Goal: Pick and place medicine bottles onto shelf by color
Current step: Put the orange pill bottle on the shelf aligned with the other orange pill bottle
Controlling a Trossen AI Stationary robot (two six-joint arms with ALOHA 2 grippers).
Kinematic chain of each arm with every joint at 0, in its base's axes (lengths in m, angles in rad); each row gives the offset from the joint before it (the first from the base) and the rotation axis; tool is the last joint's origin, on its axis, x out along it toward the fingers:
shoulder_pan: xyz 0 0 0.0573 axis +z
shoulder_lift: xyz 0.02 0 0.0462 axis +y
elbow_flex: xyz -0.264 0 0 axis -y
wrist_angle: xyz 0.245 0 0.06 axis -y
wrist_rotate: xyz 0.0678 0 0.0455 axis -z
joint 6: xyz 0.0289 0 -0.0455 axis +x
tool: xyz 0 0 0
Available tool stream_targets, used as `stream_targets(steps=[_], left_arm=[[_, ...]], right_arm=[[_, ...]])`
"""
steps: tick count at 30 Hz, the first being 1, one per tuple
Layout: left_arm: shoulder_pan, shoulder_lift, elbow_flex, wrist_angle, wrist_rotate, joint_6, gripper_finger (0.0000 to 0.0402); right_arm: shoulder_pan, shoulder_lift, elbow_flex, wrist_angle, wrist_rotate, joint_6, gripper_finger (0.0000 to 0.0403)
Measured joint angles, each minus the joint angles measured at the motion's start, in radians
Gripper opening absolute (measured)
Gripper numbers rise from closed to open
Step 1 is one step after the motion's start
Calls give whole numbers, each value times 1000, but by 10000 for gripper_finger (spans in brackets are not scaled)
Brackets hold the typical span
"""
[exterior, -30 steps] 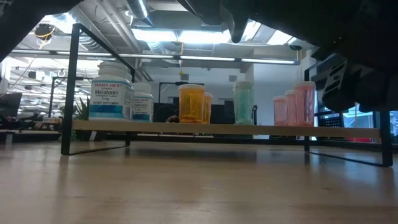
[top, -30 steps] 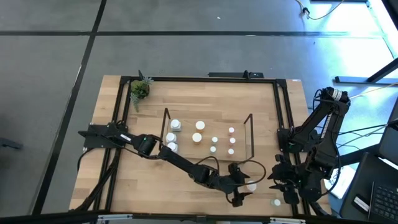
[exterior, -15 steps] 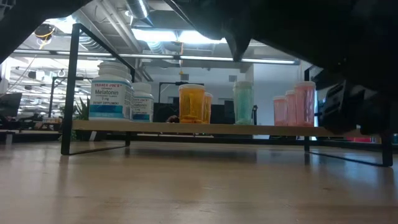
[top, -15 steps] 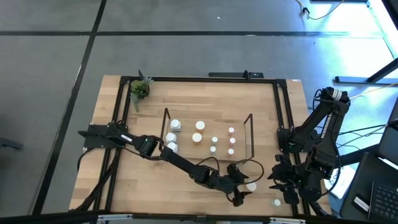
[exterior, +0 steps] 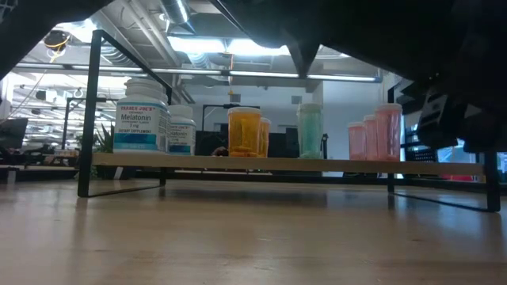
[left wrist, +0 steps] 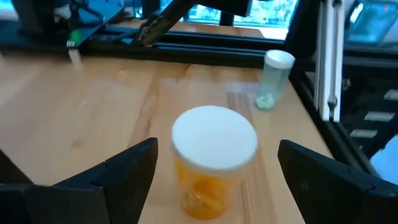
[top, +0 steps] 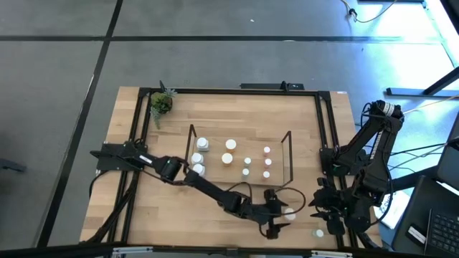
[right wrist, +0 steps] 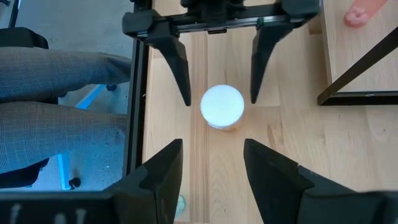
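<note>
1. Orange bottle point(left wrist: 213, 163) stands upright between the two dark fingers of the left gripper point(top: 277, 218), its white cap up and its long axis vertical. In the left wrist view the fingers are spread wide, one on each side of the bottle and clear of it, so nothing is held yet.
2. Seen from above, this bottle point(top: 289, 213) sits near the table's front edge, toward the front right corner, just in front of the shelf's right end.
3. My judgement is that the coming move turns on this: the bottle already lies between the fingers, so they need only close on its body.
4. Nearer the bottle is the left arm, though it reaches across from the table's left side. The right gripper point(right wrist: 213, 171) waits at the right edge with its fingers apart, looking at the same bottle point(right wrist: 222, 107).
5. A teal bottle point(left wrist: 274, 79) stands beyond it, closer to the front right corner and well apart from the fingers.
6. On the shelf point(exterior: 277, 165) bottles are grouped by colour: white, orange point(exterior: 244, 131), teal point(exterior: 310, 131), pink point(exterior: 388, 131).
7. Readable writing: the big white bottle point(exterior: 141, 116) carries "Trader Joe's" and "Melatonin"; the smaller print I cannot read.
</note>
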Motion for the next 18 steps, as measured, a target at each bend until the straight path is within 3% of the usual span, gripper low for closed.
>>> stream_targets(steps=[18], left_arm=[[6, 14, 0, 4, -21, 117, 315]], right_arm=[[0, 0, 0, 0, 24, -23, 172]])
